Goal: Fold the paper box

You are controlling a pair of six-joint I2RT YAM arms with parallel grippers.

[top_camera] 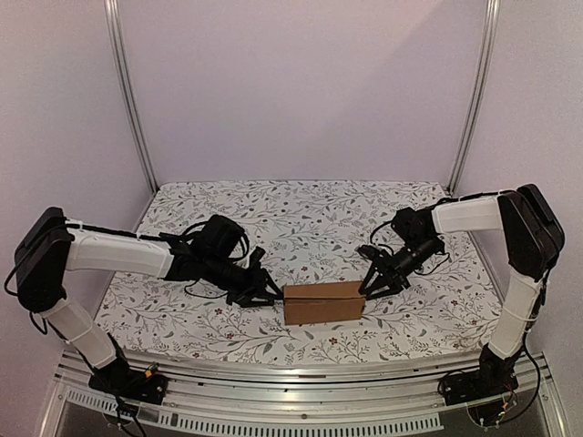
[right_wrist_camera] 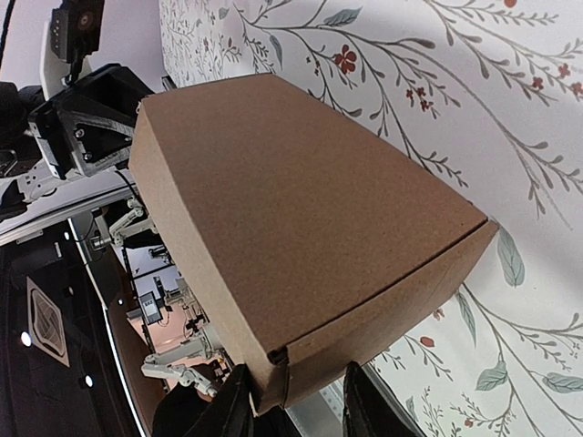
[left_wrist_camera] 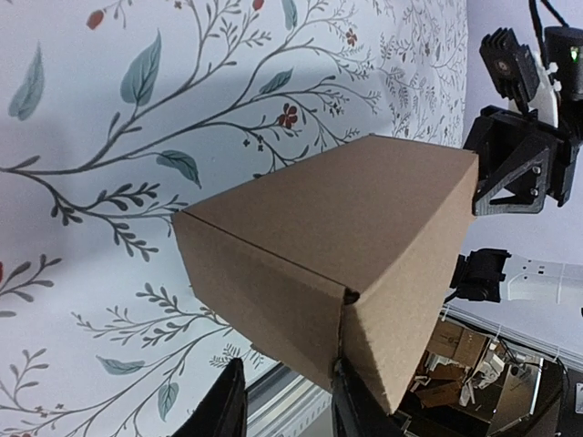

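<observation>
The paper box (top_camera: 322, 302) stands closed on the surface (top_camera: 301, 218). The left gripper (left_wrist_camera: 287, 414) and the right gripper (right_wrist_camera: 296, 410) are at its two ends, fingers apart around a corner. Whether they pinch it, I cannot tell. I judge the folding nearly finished. Next I must let go and draw back without dragging the box.

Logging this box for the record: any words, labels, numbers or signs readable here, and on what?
None can be read.
The paper box is plain brown, no print on the faces in view.
The tablecloth has only a floral pattern.
A pale diamond mark in the right wrist view's dark background is too blurred to read.
</observation>
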